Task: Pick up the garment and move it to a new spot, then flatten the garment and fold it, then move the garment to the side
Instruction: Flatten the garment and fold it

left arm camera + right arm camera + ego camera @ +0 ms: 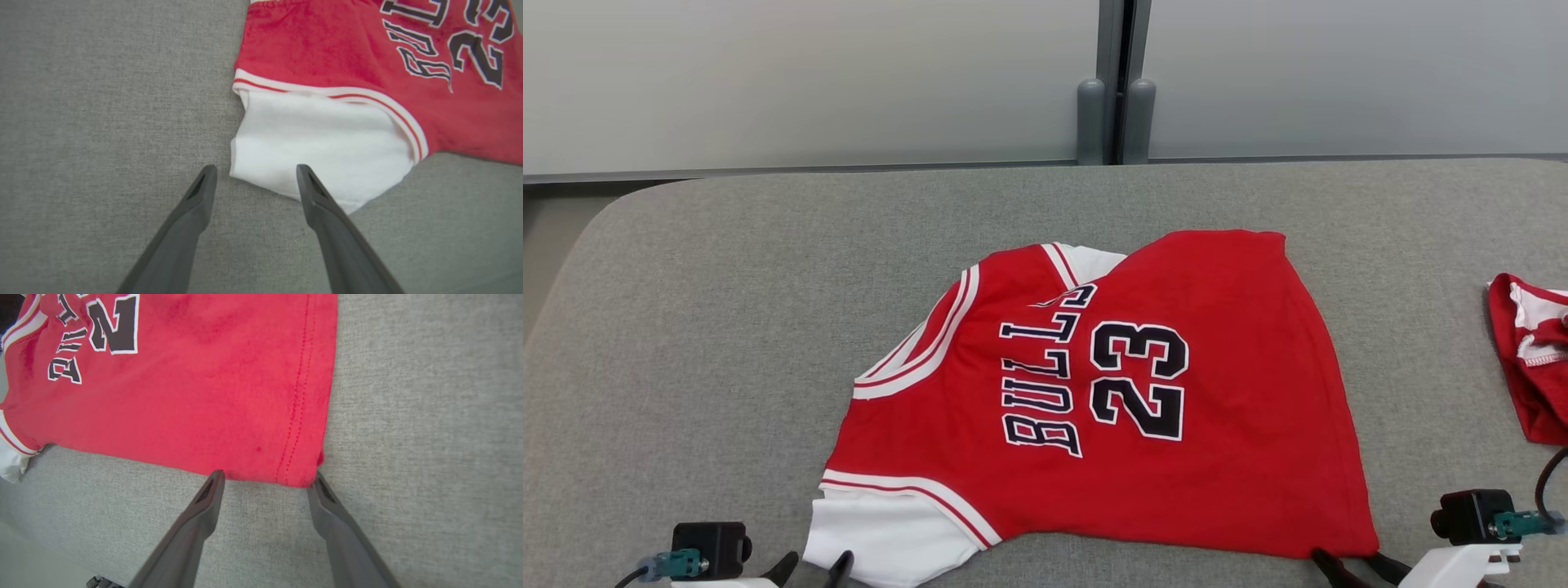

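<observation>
Though the grey pad (727, 327) carried the jersey (1176, 457) near its middle, print up and mostly smooth, we judged only the placing done: the far shoulder (1086, 261) looked tucked under, no fold was made, and the move aside remained. Our left gripper (253, 175) stood spread at the white sleeve (318, 143) on the near edge and our right gripper (265, 477) stood spread at the near hem corner (302, 473), neither pinching any cloth, so we read both as poised for flattening.
</observation>
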Robot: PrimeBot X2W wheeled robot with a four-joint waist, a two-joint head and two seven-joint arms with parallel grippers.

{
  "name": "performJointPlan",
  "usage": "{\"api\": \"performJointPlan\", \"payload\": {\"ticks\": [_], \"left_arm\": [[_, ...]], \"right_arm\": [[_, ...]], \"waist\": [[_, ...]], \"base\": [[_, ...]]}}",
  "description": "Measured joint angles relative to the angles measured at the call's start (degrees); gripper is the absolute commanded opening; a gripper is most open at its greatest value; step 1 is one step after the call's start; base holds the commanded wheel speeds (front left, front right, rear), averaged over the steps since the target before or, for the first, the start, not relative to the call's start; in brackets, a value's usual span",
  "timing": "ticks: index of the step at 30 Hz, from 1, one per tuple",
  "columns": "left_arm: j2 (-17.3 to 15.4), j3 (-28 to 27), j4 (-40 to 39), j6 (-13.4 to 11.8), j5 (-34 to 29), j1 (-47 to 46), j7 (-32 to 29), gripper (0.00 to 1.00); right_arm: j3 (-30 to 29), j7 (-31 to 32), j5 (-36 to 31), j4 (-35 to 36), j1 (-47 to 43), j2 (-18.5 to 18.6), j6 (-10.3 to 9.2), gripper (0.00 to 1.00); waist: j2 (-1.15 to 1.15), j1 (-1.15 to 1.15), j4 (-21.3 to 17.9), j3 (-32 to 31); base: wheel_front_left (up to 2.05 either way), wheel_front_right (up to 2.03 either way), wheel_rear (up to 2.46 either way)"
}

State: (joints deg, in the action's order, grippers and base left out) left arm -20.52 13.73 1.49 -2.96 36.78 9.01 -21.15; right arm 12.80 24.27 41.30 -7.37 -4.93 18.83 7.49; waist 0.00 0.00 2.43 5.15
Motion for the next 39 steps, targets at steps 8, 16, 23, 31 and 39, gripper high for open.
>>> {"api": "performJointPlan", "payload": {"ticks": [8, 16, 23, 31, 39], "left_arm": [[1.41, 1.04, 4.90, 2.50, 1.46, -2.54, 1.01, 1.00], [1.55, 1.30, 6.55, 3.41, 2.07, -3.47, 1.67, 0.00], [0.86, 0.93, 3.00, 3.38, 2.18, -2.15, 2.07, 0.00], [-0.58, -0.21, -5.67, 2.53, 1.41, -1.57, 3.77, 0.00], [-1.56, -0.89, -10.50, 3.38, -0.56, -7.28, 5.90, 0.00]], "right_arm": [[0.60, 0.00, -0.29, 0.11, 1.02, -0.42, 0.00, 1.00], [1.63, -0.30, 0.11, 0.33, 1.58, -0.45, 0.00, 0.03], [2.55, -2.43, 1.33, 1.16, 1.85, 0.32, 0.00, 0.00], [2.19, -8.15, 4.35, 6.34, 1.97, 2.86, 0.00, 0.00], [3.60, -13.12, 6.87, 8.89, 7.58, 5.65, 0.00, 0.00]], "waist": [[0.00, 0.00, -0.46, 0.73], [0.00, 0.00, -0.52, 0.84], [0.00, 0.00, 0.03, 0.30], [0.00, 0.00, 0.51, -0.23], [0.00, 0.00, -0.21, 1.47]], "base": [[0.00, 0.00, 0.00], [0.00, 0.00, 0.00], [0.00, 0.00, 0.00], [0.00, 0.00, 0.00], [0.00, 0.00, 0.00]]}}
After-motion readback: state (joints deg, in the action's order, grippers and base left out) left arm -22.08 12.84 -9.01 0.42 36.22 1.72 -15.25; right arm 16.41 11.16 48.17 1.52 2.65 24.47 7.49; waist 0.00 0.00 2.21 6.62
